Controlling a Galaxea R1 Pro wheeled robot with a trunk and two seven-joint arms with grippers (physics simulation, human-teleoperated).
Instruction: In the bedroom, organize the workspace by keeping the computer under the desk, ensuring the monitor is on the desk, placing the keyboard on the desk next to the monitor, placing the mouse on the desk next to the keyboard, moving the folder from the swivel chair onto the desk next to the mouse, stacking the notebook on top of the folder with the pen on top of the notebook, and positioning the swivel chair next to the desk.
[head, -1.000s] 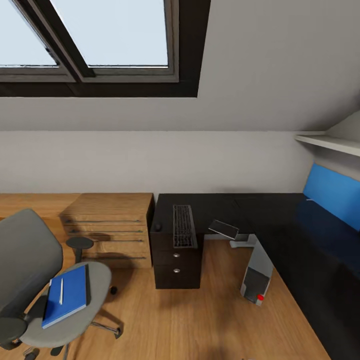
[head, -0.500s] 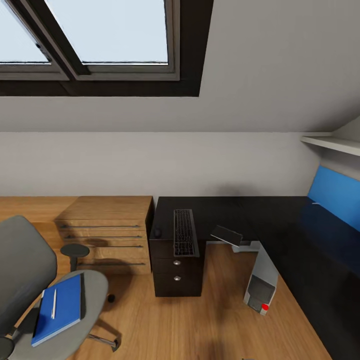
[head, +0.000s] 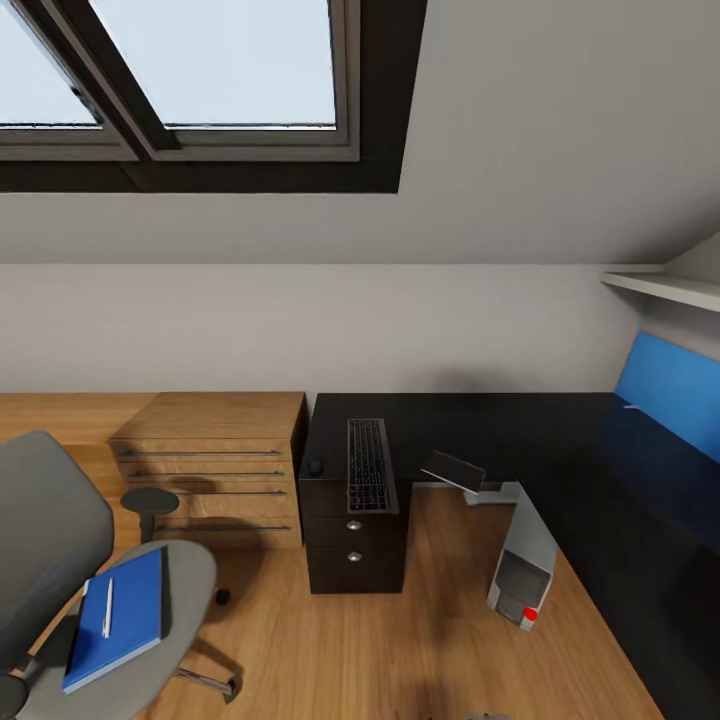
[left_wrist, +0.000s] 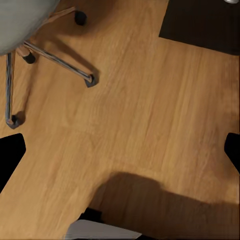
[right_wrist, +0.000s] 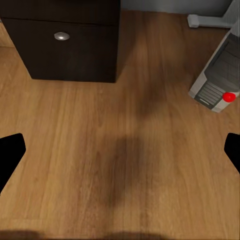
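Across the head view, from eight to five o'clock, the task's items are lying as follows. Swivel chair, grey upholstered, at eight o'clock; its chrome star base is showing on castors over the wood floor. Folder, bright blue and flat, is resting on the seat, with the pen, a thin white stick, lying on top of it. No notebook can be picked out.

Counter, black and L-shaped, is running from centre toward four o'clock, its drawer unit carrying round silver knobs. Keyboard, slim and dark, is lying on it; mouse, small and rounded, is sitting just beside, at the keyboard's nine o'clock. Computer, silver-grey with a red light, is standing on the floor at five o'clock. A dark slanted panel near centre may be the monitor; cannot tell.

Both sets of jaws are standing released, tips well apart, holding nothing.

Judgement: the approach is being made; turning toward the chair and squaring up to the folder before reaching would be serving best.
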